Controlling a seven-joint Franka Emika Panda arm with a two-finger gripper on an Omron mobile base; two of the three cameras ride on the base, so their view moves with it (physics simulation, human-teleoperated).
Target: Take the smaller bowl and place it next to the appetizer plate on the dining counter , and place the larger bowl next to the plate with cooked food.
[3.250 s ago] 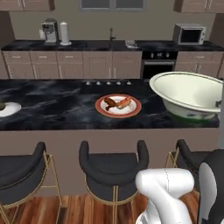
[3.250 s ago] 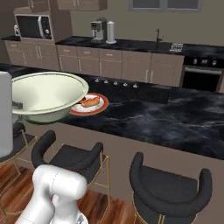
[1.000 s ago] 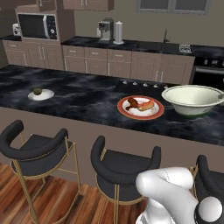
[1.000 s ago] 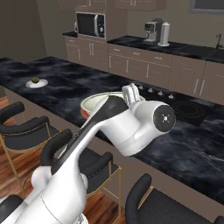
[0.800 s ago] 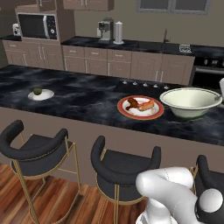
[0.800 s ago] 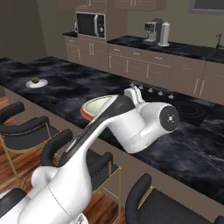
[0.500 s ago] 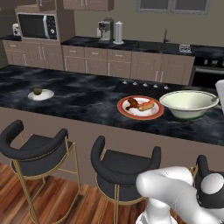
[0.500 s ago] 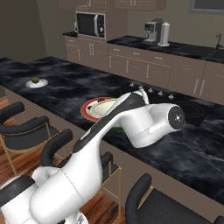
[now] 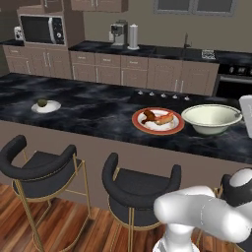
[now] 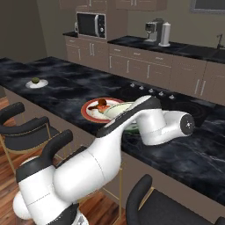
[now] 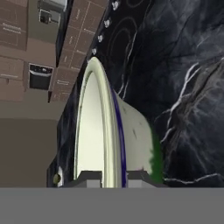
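Note:
The larger bowl [image 9: 210,118], cream with a green foot, is upright and low on the dining counter [image 9: 98,110], just right of the plate with cooked food [image 9: 158,120]. My gripper [image 9: 242,114] is shut on its right rim. In the hand view the rim of the bowl [image 11: 131,140] runs between my fingertips [image 11: 89,176]. From the right base my own arm covers most of the bowl [image 10: 117,110], which lies beside the plate with cooked food [image 10: 99,108]. The appetizer plate [image 9: 46,106] lies far left on the counter. The smaller bowl is out of view.
Black stools [image 9: 38,165] [image 9: 140,186] stand along the counter's near side. A cooktop with knobs [image 9: 162,93] is set into the counter behind the plate. On the back wall counter are a microwave [image 9: 42,29] and a coffee machine [image 9: 118,33].
Over the last second the larger bowl has come down toward the counter beside the plate with cooked food, my gripper still shut on its rim. Before that the base drove, shifting the whole view.

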